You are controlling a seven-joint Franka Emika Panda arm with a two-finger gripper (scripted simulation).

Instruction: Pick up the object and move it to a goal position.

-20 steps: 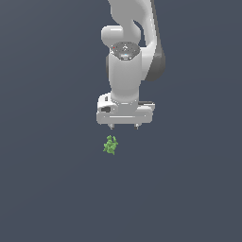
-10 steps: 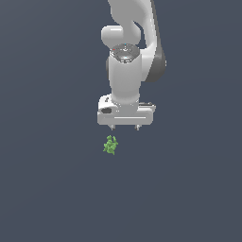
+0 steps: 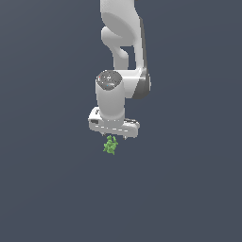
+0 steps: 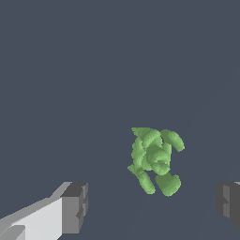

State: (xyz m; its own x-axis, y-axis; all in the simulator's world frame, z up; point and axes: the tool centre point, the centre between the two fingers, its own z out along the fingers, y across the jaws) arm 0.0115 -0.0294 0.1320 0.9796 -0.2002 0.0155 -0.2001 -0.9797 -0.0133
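Note:
The object (image 3: 110,145) is a small bright green knobbly clump lying on the dark grey floor. My white gripper (image 3: 115,136) hangs just above it, with the fingertips close over the clump's top. In the wrist view the object (image 4: 154,159) lies between and slightly beyond the two grey finger pads (image 4: 75,206), nearer to the far pad than to this one. The gripper (image 4: 152,204) is open with nothing between its fingers, and I see no contact with the clump.
Plain dark grey floor surrounds the object on every side. The white arm (image 3: 123,52) rises straight up behind the gripper in the exterior view. No goal marker shows.
The gripper has come down toward the green object and shifted slightly to the exterior view's left. The object has not moved.

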